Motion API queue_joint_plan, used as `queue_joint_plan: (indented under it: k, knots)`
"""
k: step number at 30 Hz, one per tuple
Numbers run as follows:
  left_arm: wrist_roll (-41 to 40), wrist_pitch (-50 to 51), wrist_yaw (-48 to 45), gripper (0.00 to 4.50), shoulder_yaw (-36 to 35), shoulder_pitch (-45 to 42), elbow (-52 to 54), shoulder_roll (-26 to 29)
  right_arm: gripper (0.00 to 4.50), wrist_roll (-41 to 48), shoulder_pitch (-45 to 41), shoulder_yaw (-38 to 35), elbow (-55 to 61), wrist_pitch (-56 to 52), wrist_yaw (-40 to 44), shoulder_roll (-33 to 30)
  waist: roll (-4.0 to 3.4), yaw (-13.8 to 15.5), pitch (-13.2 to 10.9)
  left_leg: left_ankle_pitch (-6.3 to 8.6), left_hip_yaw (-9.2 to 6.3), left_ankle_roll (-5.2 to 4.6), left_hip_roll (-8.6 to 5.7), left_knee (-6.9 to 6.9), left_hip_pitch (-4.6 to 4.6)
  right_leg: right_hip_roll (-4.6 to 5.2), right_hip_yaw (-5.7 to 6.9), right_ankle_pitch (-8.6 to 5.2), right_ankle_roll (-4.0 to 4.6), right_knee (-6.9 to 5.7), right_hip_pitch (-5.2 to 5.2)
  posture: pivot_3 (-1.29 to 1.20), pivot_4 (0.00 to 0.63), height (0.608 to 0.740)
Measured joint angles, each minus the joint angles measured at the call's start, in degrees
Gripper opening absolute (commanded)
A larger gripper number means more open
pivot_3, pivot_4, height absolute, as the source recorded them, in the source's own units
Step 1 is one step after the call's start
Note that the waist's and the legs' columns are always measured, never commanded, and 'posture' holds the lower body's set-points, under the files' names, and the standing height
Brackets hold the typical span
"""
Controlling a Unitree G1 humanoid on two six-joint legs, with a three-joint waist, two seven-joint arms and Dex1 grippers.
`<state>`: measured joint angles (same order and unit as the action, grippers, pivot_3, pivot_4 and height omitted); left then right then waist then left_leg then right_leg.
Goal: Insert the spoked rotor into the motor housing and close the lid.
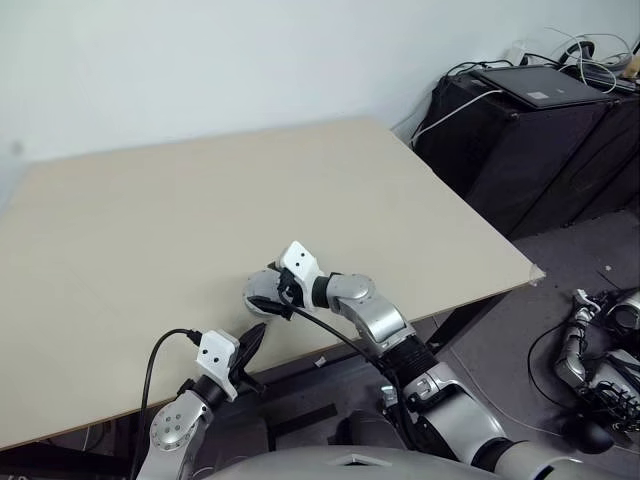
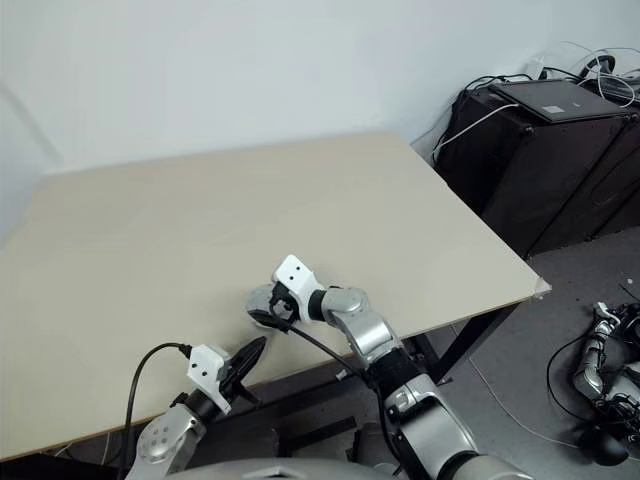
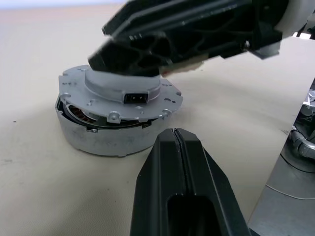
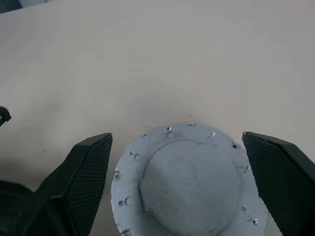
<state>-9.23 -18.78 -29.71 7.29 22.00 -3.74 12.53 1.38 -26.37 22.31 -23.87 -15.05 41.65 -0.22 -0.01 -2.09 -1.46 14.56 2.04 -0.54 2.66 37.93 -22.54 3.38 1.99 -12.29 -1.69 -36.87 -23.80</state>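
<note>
Two end effectors meet near the beige worktop's [image 1: 300, 200] front edge in the head view. Seen from the left wrist, the lid [image 3: 120, 93] sits slightly askew atop the motor housing [image 3: 103, 137], the left end effector [image 3: 175, 142] pinched shut nearby. Seen from the right wrist, the right end effector [image 4: 182, 167] spreads wide either side of the lid, clear of it.

My arms are silver-grey metal with black joint bands. A white block sits on each wrist, with a black cable looping from it, ahead of matte black fingers [image 4: 88, 172] with ribbed pads.
</note>
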Motion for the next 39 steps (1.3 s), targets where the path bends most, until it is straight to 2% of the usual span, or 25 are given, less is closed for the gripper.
queue_joint_plan:
  k: [21,24,26,35,39]
  knots:
    - [0.0,0.8,2.4,0.0,-0.1,2.5,3.5,0.0,4.47,-2.0,-5.4,-0.3,-11.9,3.0,2.1,-0.1,-0.02,0.0,0.0,0.0,0.01,0.0,0.0,0.0,0.0,0.0,-0.01,0.0,0.0,0.0,-0.01,0.0,0.0,0.74]
    - [0.0,0.9,2.6,0.0,-0.1,2.7,3.5,0.0,3.86,-2.1,-5.5,-0.3,-12.1,3.4,2.2,0.1,-0.03,0.0,0.0,0.0,0.01,0.0,0.0,0.0,0.0,0.0,-0.01,0.0,0.0,-0.02,-0.01,0.0,0.0,0.74]
    - [0.0,0.9,2.7,0.0,-0.1,2.7,3.5,0.0,3.3,-2.1,-5.6,-0.3,-12.2,3.6,2.1,0.4,-0.03,0.0,0.0,0.0,0.0,0.0,0.0,0.0,0.0,0.0,-0.01,0.0,0.0,-0.02,-0.02,0.0,0.0,0.74]
    - [0.0,1.0,2.9,0.0,0.0,2.5,3.5,0.0,3.25,-1.1,-5.3,-1.6,-12.0,3.1,1.9,0.8,-0.04,0.0,0.0,0.0,0.01,0.0,0.0,-0.01,-0.02,0.0,-0.01,0.0,0.0,-0.02,-0.01,0.0,0.0,0.74]
    - [0.0,1.1,2.8,0.0,0.0,2.3,3.5,0.0,3.25,-0.9,-4.9,-2.5,-11.7,1.7,-0.7,1.6,-0.04,0.0,0.0,0.0,0.02,0.0,-0.01,0.0,-0.03,0.0,-0.02,0.0,0.0,-0.01,-0.01,0.0,0.0,0.74]
